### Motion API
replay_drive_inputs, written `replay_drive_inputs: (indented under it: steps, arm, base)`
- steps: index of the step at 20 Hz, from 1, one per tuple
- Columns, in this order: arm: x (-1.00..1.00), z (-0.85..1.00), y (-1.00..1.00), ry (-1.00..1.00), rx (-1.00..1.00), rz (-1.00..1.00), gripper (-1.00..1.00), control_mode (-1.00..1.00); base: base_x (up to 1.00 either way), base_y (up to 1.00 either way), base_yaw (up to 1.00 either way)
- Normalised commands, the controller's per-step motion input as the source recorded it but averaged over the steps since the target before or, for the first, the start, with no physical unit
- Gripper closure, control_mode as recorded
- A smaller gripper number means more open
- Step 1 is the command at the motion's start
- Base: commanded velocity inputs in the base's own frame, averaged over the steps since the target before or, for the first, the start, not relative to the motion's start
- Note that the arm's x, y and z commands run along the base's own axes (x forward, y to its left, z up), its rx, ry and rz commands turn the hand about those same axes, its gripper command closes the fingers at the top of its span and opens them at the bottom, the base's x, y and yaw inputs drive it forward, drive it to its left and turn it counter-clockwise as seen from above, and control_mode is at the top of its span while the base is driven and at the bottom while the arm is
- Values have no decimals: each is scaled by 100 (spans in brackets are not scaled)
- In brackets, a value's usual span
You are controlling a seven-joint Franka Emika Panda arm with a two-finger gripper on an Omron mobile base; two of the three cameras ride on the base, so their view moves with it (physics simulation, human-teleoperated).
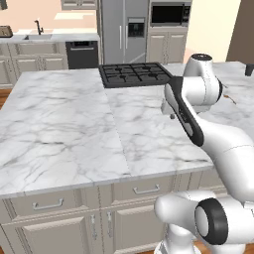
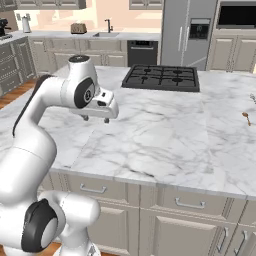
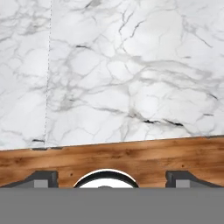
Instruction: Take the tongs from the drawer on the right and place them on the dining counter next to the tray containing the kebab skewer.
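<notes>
1. The pincer (image 2: 96, 119) hangs above the dining counter (image 1: 59, 124), its fingertips (image 3: 43, 178) spread wide with nothing between them.
2. The drawers (image 2: 189, 202) under the counter edge are all shut, silver handles running along their fronts.
3. The tongs cannot be seen, so their direction cannot be told.
4. A black gas hob (image 2: 162, 77) sits at the far side of the counter.
5. A thin brown-tipped cutlery piece (image 2: 246, 118) lies near the counter's right end.

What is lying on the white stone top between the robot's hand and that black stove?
Nothing: between the hand and the black stove the marble dining counter is bare, as the right base view shows.
</notes>
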Motion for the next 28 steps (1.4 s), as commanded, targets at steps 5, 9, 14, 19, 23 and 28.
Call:
replay_drive_inputs:
  steps: [5,9,14,19,23,28]
  arm:
    - [-6,-22,-26,-3,0,-21,-100,-100]
    - [-8,-24,-33,-5,0,-24,-100,-100]
    - [-11,-22,-47,-6,1,-27,-100,-100]
    - [-6,-19,-53,-2,3,-27,-100,-100]
    - [-9,-18,-54,-1,6,-27,-100,-100]
    - [-5,-25,-59,-6,7,-30,-100,-100]
  base:
    - [0,0,0]
    - [0,0,0]
    - [0,0,0]
    - [0,0,0]
    - [0,0,0]
    - [0,0,0]
